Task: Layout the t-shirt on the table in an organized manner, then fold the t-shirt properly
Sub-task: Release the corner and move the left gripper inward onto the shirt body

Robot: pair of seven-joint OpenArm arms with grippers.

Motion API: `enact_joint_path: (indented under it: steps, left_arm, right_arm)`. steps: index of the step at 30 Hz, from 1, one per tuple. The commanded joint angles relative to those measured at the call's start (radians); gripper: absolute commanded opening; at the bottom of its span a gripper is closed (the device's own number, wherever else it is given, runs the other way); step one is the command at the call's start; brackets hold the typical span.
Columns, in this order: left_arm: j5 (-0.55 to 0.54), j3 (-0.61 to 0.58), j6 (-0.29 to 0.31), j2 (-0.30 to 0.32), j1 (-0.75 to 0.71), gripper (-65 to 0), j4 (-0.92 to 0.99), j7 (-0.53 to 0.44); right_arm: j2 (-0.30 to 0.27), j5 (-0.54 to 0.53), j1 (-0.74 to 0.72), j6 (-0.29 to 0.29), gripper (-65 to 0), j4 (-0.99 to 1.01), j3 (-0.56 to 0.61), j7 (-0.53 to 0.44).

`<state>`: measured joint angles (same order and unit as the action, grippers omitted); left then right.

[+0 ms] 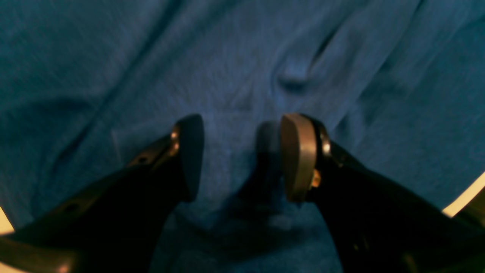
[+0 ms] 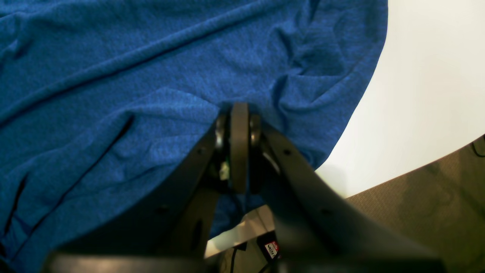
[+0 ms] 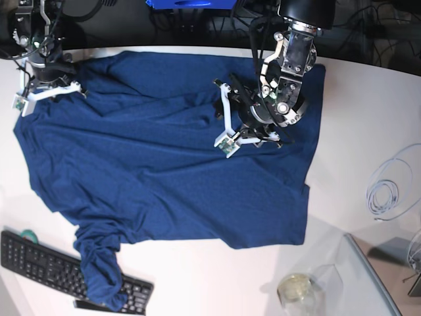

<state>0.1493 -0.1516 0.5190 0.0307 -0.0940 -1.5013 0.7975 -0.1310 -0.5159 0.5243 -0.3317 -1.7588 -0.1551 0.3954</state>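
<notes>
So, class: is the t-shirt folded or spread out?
Spread out: the t-shirt lies open but wrinkled across the table, one sleeve draped over the keyboard.

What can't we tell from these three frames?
- Base view: the left gripper is hidden under its own wrist, so its opening is unreadable there.
- Right wrist view: whether the shut right gripper pinches the t-shirt; the cloth bunches at the tips and hides the contact.
- Base view: the sleeve drapes over the keyboard, covering part of it.
- Left wrist view: cloth fills the blurred frame; only slivers of table.
</notes>
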Motion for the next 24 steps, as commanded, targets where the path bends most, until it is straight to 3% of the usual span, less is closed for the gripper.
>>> enact_joint_path:
  steps: [1,8,14,21,24]
  left_arm:
    - [-0.010,-0.001,-0.009,-0.004,0.015,-33.7,-0.011,-0.019]
    - [-0.010,0.008,-0.009,-0.004,0.017,-34.4,-0.011,-0.020]
    - [-0.012,0.010,-0.009,-0.004,0.027,-52.2,0.028,-0.022]
    - [-0.020,0.011,-0.009,-0.005,0.029,-64.0,0.032,-0.022]
    - [-0.015,0.011,-0.009,-0.007,0.020,-65.0,-0.028,-0.017]
  right_arm:
    - [-0.006,0.003,0.000,0.006,-65.0,-0.014,-0.007,-0.019]
    - [-0.006,0.003,0.000,0.006,-65.0,-0.014,-0.005,-0.019]
    - [-0.006,0.003,0.000,0.006,-65.0,-0.014,-0.005,-0.019]
    - [-0.006,0.003,0.000,0.006,-65.0,-0.014,-0.005,-0.019]
    - [-0.006,0.003,0.000,0.006,-65.0,-0.014,-0.005,-0.019]
